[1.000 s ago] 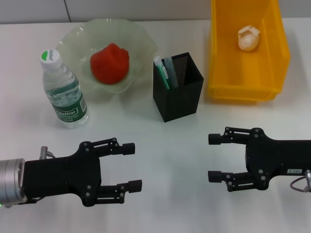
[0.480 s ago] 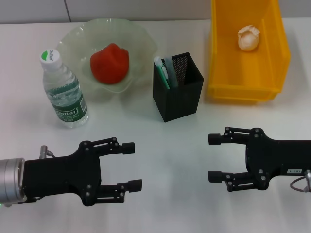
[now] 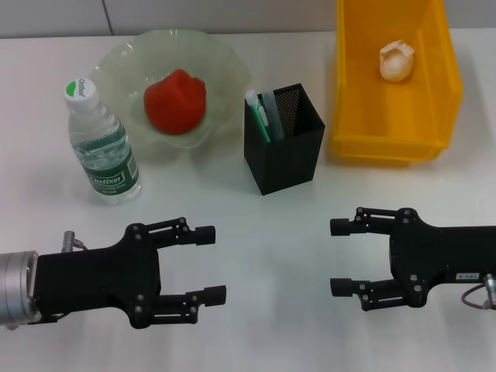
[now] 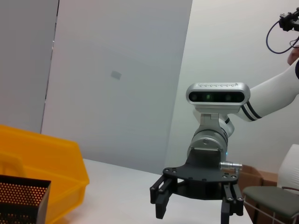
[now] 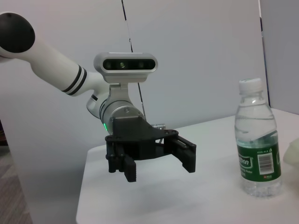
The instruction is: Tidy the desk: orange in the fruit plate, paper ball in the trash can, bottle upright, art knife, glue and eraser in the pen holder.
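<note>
Head view: pen holder (image 3: 285, 139) contents indistinct; yellow bin (image 3: 395, 124) top cropped.

yellow trash can (image 3: 391, 128) (paper ball (image 3: 396, 60) – cream), black mesh pen holder (image 3: 288, 155)

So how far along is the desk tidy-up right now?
Looks finished: the orange sits in the fruit plate, the paper ball in the yellow trash can, the bottle stands upright, and items stand in the pen holder. Left gripper and right gripper hover open, empty. Nothing visibly left.
</note>
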### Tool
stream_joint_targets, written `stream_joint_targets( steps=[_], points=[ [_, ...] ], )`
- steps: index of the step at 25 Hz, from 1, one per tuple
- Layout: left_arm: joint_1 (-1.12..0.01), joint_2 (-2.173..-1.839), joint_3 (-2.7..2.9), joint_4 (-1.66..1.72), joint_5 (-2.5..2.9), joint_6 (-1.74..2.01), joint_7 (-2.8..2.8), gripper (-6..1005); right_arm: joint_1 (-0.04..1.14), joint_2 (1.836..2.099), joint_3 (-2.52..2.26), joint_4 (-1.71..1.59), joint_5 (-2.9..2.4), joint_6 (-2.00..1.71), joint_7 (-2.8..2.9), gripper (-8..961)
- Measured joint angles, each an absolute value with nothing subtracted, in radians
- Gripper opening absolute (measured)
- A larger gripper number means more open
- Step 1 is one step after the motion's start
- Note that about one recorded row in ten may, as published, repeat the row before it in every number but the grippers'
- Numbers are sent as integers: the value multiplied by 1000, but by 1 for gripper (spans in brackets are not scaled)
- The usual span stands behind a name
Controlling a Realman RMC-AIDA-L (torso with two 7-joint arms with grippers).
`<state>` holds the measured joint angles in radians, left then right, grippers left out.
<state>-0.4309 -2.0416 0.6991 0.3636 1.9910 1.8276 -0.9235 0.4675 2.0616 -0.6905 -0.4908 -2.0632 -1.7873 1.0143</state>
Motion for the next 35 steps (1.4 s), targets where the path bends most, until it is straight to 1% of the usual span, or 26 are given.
stream_joint_targets(
  steps=[24,31,35],
  points=[
    [-432,-2042,698,363,1991,1827,-921,783,471,2062,-690,-491,-2063,-1789,1015,812],
    [-441,-2050,696,363,1970,1876,-904,783,466,2062,-681,-492,-2058,-1784,1008,811],
    [-460,-2063,694,363,1912,1901,-883,783,463,2062,-666,-492,-2032,-1782,997,812]
  ],
)
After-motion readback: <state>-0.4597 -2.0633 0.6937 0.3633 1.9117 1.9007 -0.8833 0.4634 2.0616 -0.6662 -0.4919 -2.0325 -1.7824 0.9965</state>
